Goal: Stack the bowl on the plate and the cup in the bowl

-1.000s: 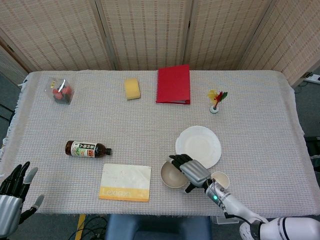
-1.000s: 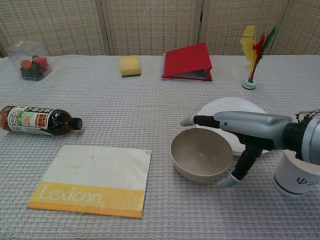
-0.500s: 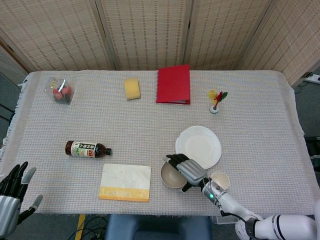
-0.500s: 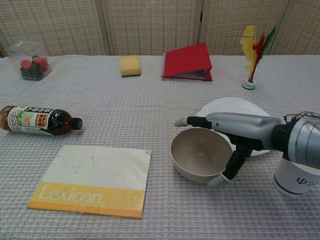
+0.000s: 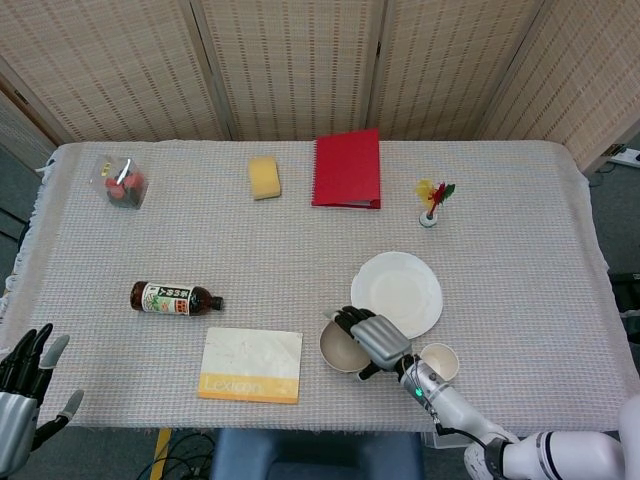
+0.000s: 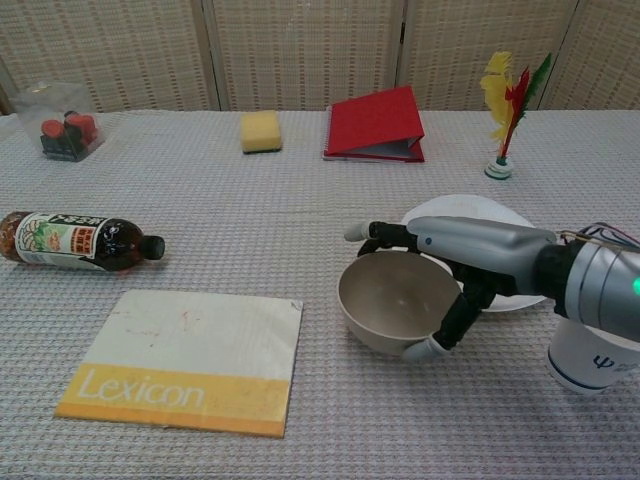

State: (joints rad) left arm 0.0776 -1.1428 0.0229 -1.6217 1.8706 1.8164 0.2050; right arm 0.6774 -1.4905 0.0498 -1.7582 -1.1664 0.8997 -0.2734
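- The right hand (image 5: 372,340) hides the bowl's (image 5: 338,350) right side in the head view.
- The cup (image 6: 590,358) is cut off by the chest view's right edge.

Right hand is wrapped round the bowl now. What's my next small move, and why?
Probably lift a little, then carry it toward the plate. In the chest view the right hand has fingers over the far rim of the bowl and its thumb under the near side, and the bowl looks slightly tipped. The plate lies just behind and is bare; the cup waits upright beside it.
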